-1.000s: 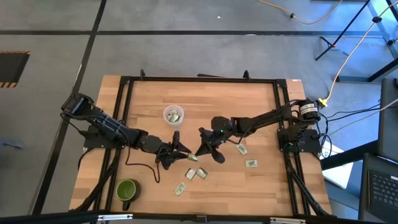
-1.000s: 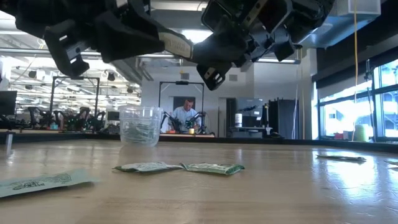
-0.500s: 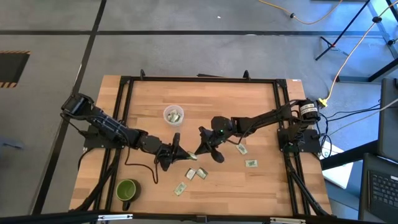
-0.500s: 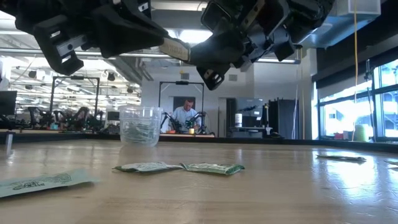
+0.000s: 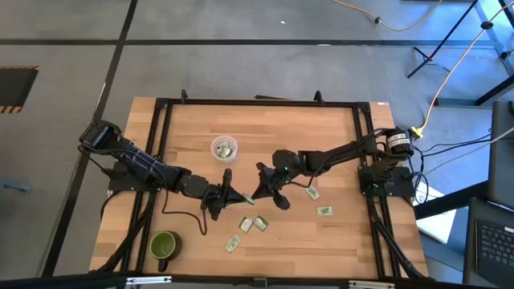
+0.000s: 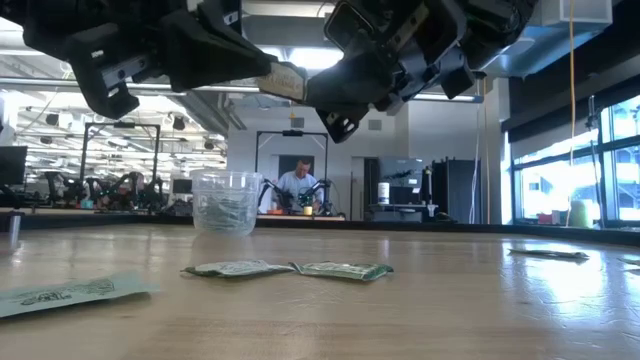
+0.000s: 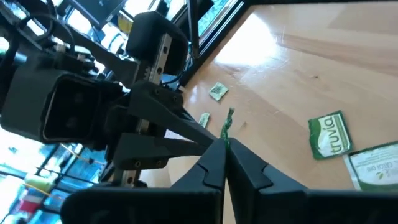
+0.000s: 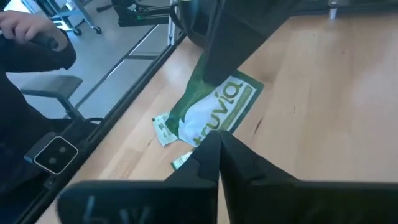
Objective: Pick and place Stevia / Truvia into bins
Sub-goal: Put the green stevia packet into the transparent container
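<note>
One green and white Truvia sachet [image 8: 216, 107] hangs in the air over the table's middle, between my two grippers. My left gripper [image 5: 240, 198] is shut on one end of it and my right gripper [image 5: 256, 196] on the other. The clear plastic cup [image 5: 223, 148] stands on the table farther back and holds several sachets. Loose sachets lie flat on the wood near the front [image 5: 247, 224] [image 5: 232, 244] and to the right [image 5: 324, 211]. My left gripper pinches the sachet's end [image 7: 227, 126] between its two fingers, coming from the table's left and slanting down. The sachet shows edge-on there, lifted clear of the table. My right gripper pinches the opposite end [image 8: 208, 129] between its fingertips, coming from the table's right. The sachet spans the short gap between the two grippers, printed face toward the right wrist camera.
A green mug [image 5: 164, 245] stands near the front left corner. A black frame [image 5: 161, 144] runs along the table's sides and far edge. In the low view two sachets [image 6: 238, 268] [image 6: 342, 270] lie side by side in front of the cup [image 6: 225, 203].
My left gripper has shut on the free end of the sachet that my right gripper holds up. The sachet has stayed where it was, clear of the table.
</note>
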### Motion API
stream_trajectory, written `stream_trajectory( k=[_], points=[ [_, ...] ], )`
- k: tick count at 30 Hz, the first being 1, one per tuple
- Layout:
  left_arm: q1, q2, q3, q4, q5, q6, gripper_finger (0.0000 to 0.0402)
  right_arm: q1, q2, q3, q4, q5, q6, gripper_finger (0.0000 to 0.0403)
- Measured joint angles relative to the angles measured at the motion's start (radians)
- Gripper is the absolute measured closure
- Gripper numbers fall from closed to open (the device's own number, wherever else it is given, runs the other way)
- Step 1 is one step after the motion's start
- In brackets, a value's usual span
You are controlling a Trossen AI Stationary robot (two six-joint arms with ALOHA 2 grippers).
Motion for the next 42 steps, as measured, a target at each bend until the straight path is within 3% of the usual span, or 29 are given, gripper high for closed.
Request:
stream_trajectory(
  k=[4,7,12,20,27,35,42],
  points=[
    [0.000,0.000,0.000,-0.002,-0.003,-0.065,0.0398,0.000,0.000,0.001,-0.015,0.011,-0.041,0.0352],
    [0.000,0.000,0.000,-0.003,-0.030,-0.105,0.0399,0.001,0.000,0.001,-0.037,0.101,-0.054,0.0306],
    [0.000,-0.048,0.000,-0.069,-0.224,-0.210,0.0399,-0.008,0.000,0.001,-0.112,0.245,-0.053,0.0252],
    [0.056,-0.208,-0.001,-0.380,-0.498,-0.464,0.0399,-0.011,0.000,0.001,-0.143,0.268,-0.052,0.0235],
    [0.194,-0.246,-0.001,-0.656,-0.479,-0.723,0.0399,0.009,0.000,0.001,-0.141,0.268,-0.056,0.0234],
    [0.278,-0.217,-0.001,-0.704,-0.391,-0.641,0.0388,0.045,0.000,0.001,-0.142,0.267,-0.082,0.0234],
    [0.285,-0.210,-0.001,-0.705,-0.424,-0.564,0.0369,0.061,0.000,0.001,-0.142,0.267,-0.083,0.0234]
  ],
)
